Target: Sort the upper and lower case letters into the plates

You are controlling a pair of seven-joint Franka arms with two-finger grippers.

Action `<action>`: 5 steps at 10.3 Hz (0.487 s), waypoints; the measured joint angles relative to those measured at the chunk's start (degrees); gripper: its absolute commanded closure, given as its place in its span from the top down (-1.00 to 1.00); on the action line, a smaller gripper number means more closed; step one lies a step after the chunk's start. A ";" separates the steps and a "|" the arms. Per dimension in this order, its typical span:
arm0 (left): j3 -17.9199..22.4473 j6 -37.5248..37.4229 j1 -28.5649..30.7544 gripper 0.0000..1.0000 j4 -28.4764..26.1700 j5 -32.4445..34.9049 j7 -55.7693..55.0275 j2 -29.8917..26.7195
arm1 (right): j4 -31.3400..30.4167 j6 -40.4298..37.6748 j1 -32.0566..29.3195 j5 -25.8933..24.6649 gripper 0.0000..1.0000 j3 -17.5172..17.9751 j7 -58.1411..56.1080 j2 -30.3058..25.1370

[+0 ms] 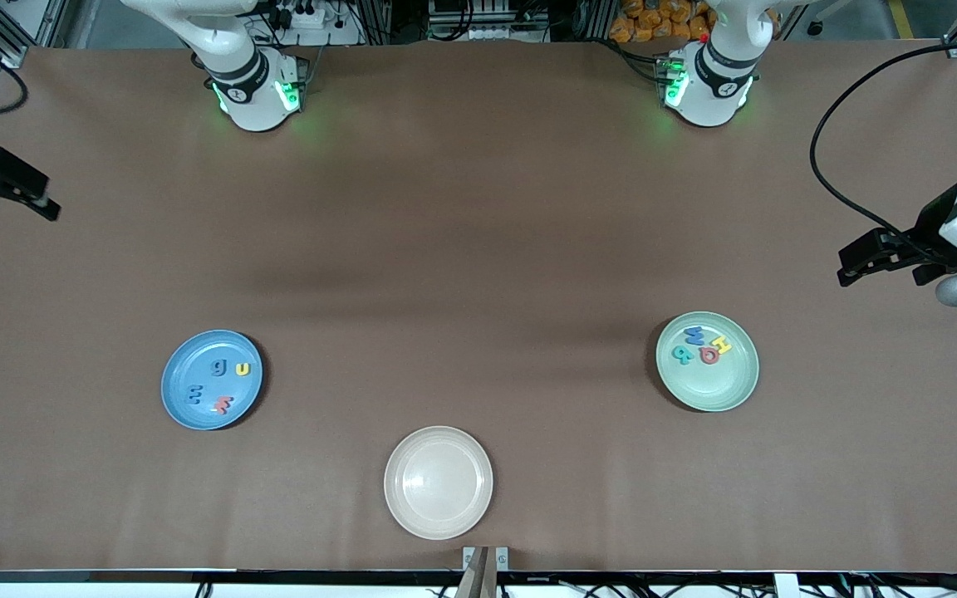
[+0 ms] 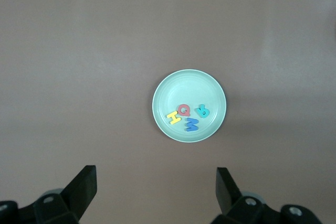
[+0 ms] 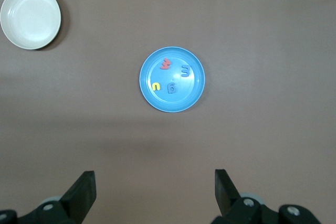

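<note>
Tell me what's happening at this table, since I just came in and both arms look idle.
Nothing is being handled. The blue plate holds four lowercase letters and the mint green plate four capitals; the cream plate, nearest the front camera, holds none. The left gripper hangs open over the table's left-arm end, and the right gripper hangs open over the right-arm end. The sorting looks finished.
</note>
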 measured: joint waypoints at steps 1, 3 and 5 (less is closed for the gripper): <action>-0.03 -0.27 -0.14 1.00 0.00 0.00 0.00 -0.02 | 0.89 -1.01 0.00 -0.59 1.00 -0.49 0.56 0.00; -0.05 -0.97 -0.29 1.00 0.00 -0.02 0.00 -0.10 | 1.02 -1.76 -0.01 -1.12 1.00 -1.22 0.86 0.09; -0.06 -1.17 -0.29 1.00 -0.01 -0.04 0.00 -0.23 | 1.02 -2.18 -0.01 -1.39 1.00 -1.37 1.02 0.15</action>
